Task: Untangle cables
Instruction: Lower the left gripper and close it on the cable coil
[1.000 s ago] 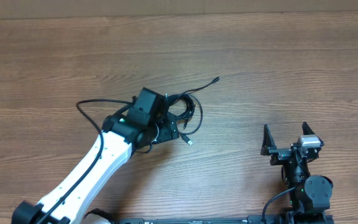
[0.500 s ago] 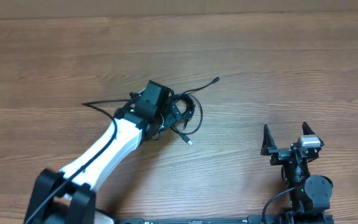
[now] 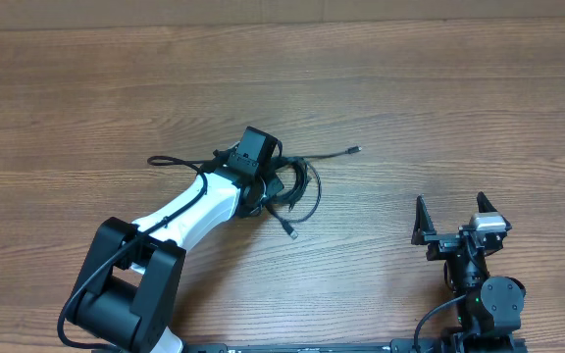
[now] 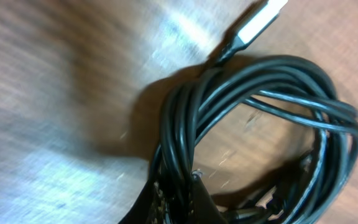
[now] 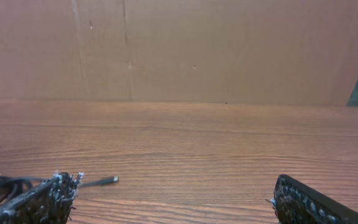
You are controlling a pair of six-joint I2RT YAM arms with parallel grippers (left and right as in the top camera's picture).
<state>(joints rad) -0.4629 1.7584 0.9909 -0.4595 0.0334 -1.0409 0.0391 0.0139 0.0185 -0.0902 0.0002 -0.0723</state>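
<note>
We see black cables (image 3: 302, 186) — thin glossy loops, one silver-tipped plug (image 4: 263, 17) — bunched mid-table (image 3: 410, 98), left gripper (image 3: 275, 191) pinched on them, right gripper (image 3: 451, 214) gaping, at table's front edge.

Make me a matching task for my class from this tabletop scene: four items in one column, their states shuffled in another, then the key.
Items
1. left hand
2. right hand
3. cables
4. silver-tipped plug

States
A. open, holding nothing
B. looped in a black coil
C. shut on the coil
D. lying loose on the table

Pairs: 1-C, 2-A, 3-B, 4-D
</note>
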